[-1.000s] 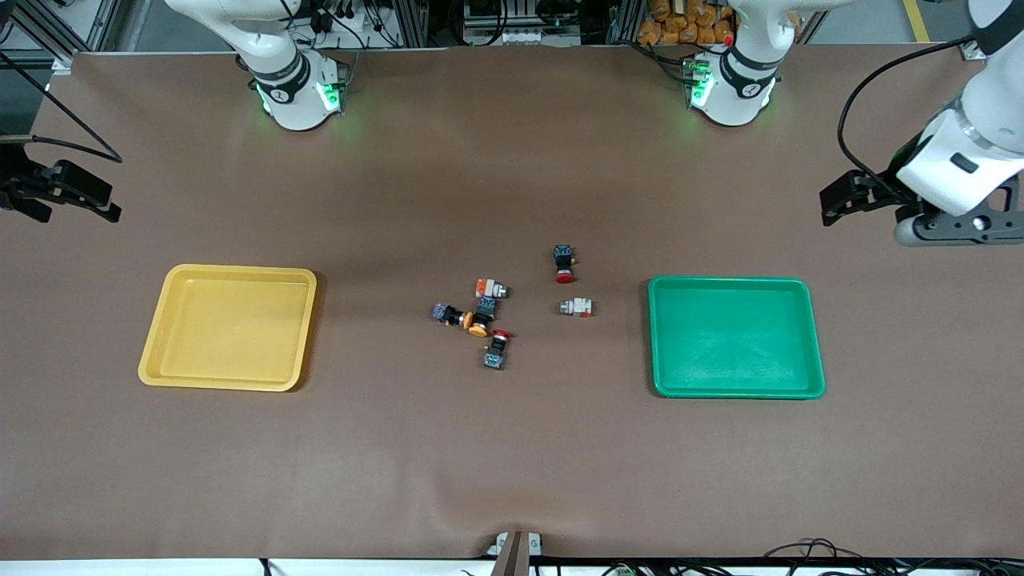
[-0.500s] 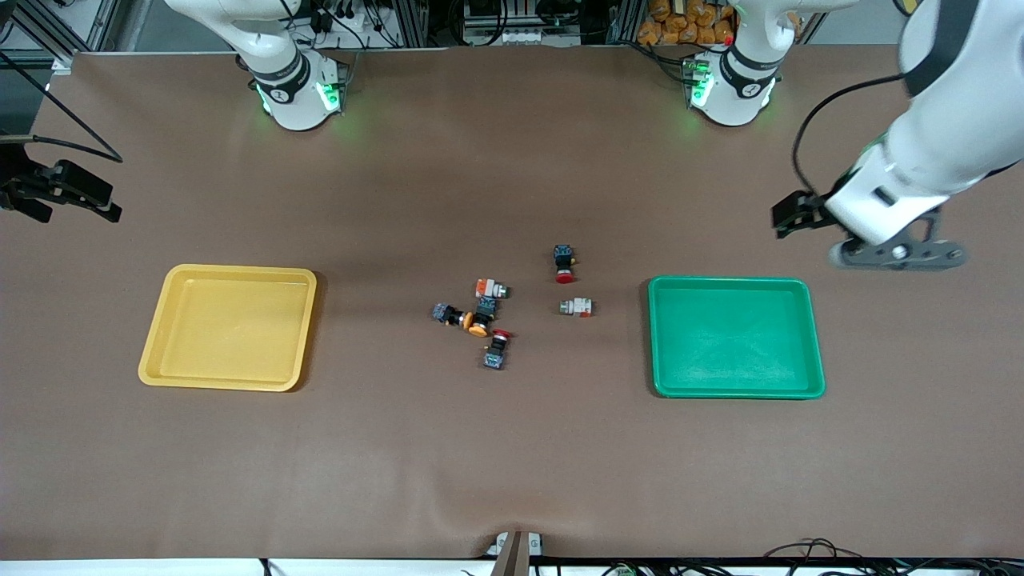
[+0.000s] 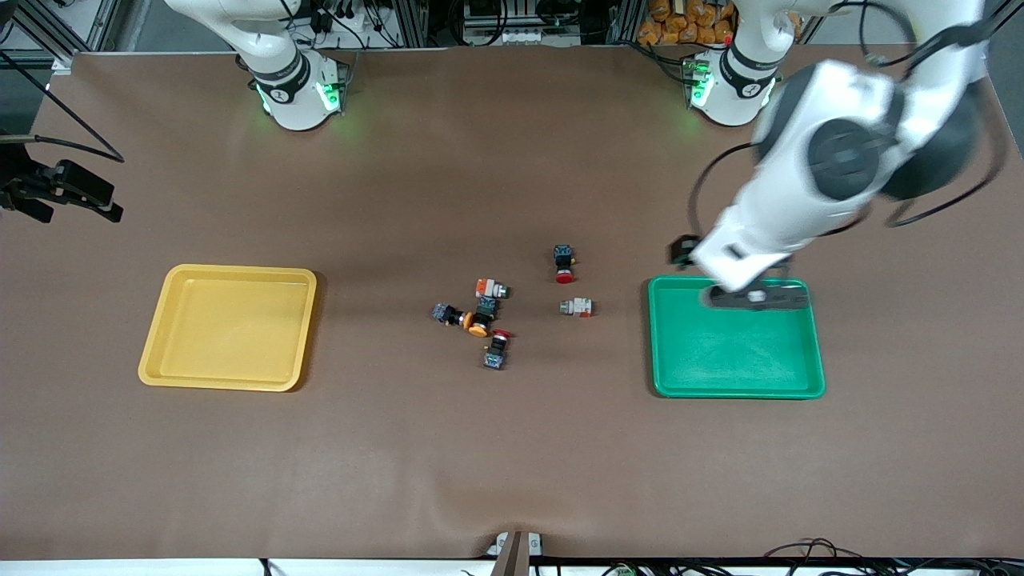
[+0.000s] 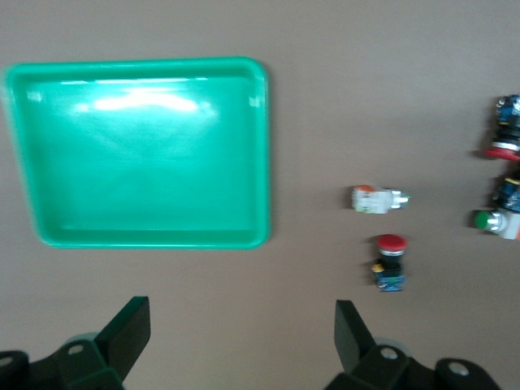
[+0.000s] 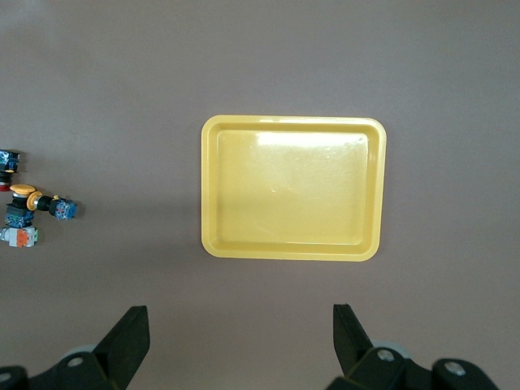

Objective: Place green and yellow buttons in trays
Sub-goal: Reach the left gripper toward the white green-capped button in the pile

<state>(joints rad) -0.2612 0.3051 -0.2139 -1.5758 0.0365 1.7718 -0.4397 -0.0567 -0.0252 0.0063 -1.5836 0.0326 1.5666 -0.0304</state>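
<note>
While buttons [image 3: 488, 312] lie between them, both trays [image 3: 736, 384] hold nothing.

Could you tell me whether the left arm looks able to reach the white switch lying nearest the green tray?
Probably yes. The left tool is open over the green tray, and bare table lies around the white switch; the red-capped switch sits apart from it.

Front camera: high, facing the arm bases, whole counter [image 3: 512, 464] in frame. Left wrist camera: looks straight down on green tray [image 4: 138, 231] and nearby buttons [image 4: 388, 262]. Right wrist camera: straight down on yellow tray [image 5: 210, 195]. Front view shares both trays.
</note>
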